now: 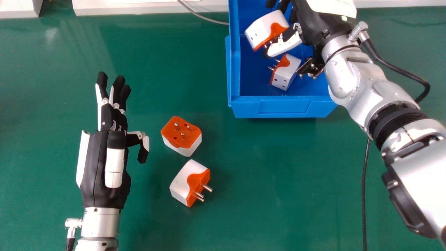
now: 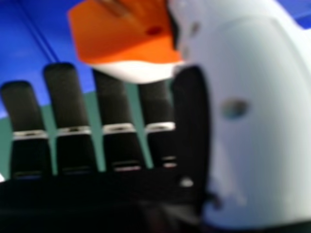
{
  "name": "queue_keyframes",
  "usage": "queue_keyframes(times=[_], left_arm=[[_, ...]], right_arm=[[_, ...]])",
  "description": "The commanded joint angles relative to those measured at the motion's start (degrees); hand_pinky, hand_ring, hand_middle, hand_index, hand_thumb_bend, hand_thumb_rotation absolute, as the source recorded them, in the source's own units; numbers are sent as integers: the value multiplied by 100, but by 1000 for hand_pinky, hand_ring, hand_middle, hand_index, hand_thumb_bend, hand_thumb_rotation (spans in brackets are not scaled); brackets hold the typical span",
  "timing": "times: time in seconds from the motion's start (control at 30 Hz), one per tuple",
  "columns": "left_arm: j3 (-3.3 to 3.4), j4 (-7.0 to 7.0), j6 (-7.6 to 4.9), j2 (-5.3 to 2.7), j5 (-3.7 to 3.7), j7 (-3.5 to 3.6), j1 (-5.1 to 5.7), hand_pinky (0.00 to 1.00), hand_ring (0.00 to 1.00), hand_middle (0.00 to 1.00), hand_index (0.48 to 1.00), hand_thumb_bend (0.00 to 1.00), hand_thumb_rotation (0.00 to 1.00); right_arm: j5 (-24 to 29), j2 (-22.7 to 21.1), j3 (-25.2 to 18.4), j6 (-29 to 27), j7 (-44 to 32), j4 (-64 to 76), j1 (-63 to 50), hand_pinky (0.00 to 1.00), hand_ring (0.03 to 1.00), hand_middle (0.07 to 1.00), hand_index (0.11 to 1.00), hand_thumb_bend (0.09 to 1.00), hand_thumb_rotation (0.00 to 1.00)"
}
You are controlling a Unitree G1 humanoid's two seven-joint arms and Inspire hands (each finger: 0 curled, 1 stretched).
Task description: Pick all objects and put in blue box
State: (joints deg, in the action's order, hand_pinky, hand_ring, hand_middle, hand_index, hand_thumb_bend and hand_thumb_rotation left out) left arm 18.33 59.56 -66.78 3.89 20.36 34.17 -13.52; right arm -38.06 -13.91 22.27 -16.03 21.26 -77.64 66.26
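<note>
Perhaps the tilted adapter over the blue box is risking a snag, its pins sitting close to the right hand's thumb; the fingers are standing straight, apart. The head view is adding a boxed adapter, plus an orange-topped adapter and a tipped adapter lying on the bench; the right hand view is giving the finger spacing.

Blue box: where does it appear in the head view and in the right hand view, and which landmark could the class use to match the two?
Head view: the blue box is at the top, right of centre.
Right hand view: the blue box is in the background, partly behind the fingertips.
Shared landmark: the right hand's white thumb.
</note>
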Motion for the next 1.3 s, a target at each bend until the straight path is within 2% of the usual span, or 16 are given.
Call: queue_keyframes(times=[0.0,0.13,0.33,0.5,0.7,0.93,1.13,1.27], left_arm=[[-26,-68,-24,29,16,35,5,0,1000,1000,1000,1000,936],[-17,-73,-28,29,21,50,7,0,1000,1000,999,1000,935],[-25,-30,-60,24,-25,27,-18,0,1000,1000,998,1000,935],[-32,-47,-61,17,-26,28,2,0,1000,1000,997,1000,935],[-41,-102,-91,-25,21,73,58,0,1000,1000,996,1000,934],[-23,-135,-104,-71,71,100,94,0,1000,1000,995,1000,934],[-8,-168,-102,-98,107,77,105,0,1000,1000,998,1000,937],[6,-180,-109,-110,113,48,96,0,1000,1000,999,1000,938]], right_arm=[[88,-157,-38,-122,-82,114,262,593,693,753,772,898,162],[140,-194,-88,-215,-159,150,217,694,817,869,867,975,265],[308,-288,-208,-538,-192,255,89,768,893,932,921,995,338],[326,-444,-238,-907,36,419,-118,783,916,950,936,999,373],[651,-670,-559,-2109,413,975,-950,780,905,929,914,1000,373],[1015,-937,-997,-3772,729,2101,-2428,688,835,874,865,1000,335],[900,-848,-1223,-4802,952,3088,-3856,631,789,832,835,1000,318],[600,-744,-1270,-5131,1067,3523,-4670,624,781,823,830,1000,315]])
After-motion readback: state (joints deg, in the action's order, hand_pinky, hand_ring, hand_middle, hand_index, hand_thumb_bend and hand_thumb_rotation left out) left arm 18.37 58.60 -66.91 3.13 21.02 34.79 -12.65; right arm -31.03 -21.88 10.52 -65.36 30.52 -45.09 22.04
